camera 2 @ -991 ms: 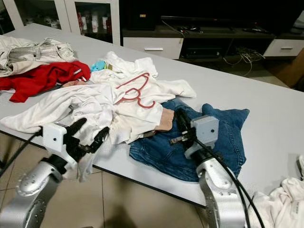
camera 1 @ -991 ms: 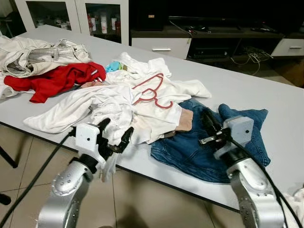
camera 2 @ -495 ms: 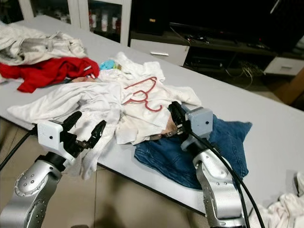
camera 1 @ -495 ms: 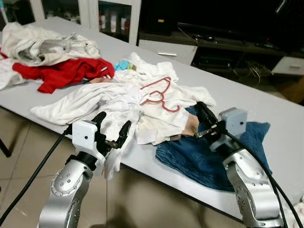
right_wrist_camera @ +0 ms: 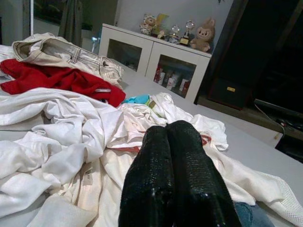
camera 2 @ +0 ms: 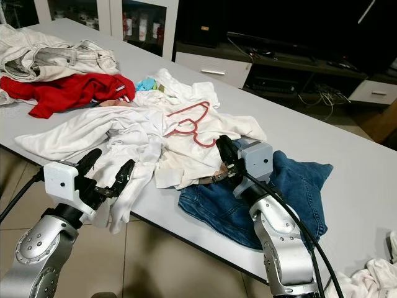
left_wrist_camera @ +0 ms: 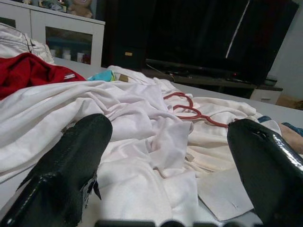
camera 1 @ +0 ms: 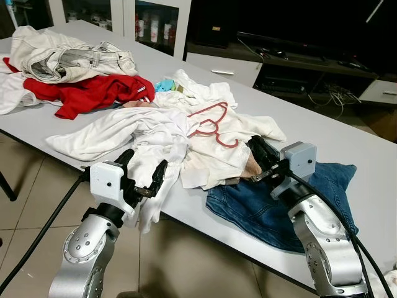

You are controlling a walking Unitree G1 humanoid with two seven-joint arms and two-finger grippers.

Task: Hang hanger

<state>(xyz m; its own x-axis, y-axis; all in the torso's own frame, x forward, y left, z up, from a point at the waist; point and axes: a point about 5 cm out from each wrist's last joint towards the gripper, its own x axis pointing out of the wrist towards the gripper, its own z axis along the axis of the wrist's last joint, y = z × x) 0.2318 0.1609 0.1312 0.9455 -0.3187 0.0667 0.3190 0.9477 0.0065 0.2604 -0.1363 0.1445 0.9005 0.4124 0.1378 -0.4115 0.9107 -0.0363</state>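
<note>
Hanger point(camera 1: 211, 121), red and thin-wired, lies flat on top of the white clothes point(camera 1: 155, 133) heaped in the middle of the table point(camera 1: 347, 139), nearer the front edge than the back; nothing holds it yet, so the task looks barely begun. Beside the heap, toward the right end, blue jeans point(camera 1: 279, 205) lie just short of the front edge; a red garment point(camera 1: 93, 93) and pale trousers point(camera 1: 68, 56) lie toward the left end.

Right gripper point(camera 1: 259, 155) sits low over the seam between the white clothes and the jeans, its two black fingers pressed together with nothing between them, pointing toward the hanger but short of it. Left gripper point(camera 1: 141, 177) hovers just off the front edge, fingers spread wide and empty, facing the white cloth that droops over that edge.

Risks, as I judge them: the hanger's wire rests on soft folds, so a closing claw may pinch fabric along with it and drag a shirt up; its hook may also be snagged in the cloth; pulling could tug the drooping white cloth off the front edge; the right fingers would have to part before any grasp, or they will only push the hanger deeper into the pile.
</note>
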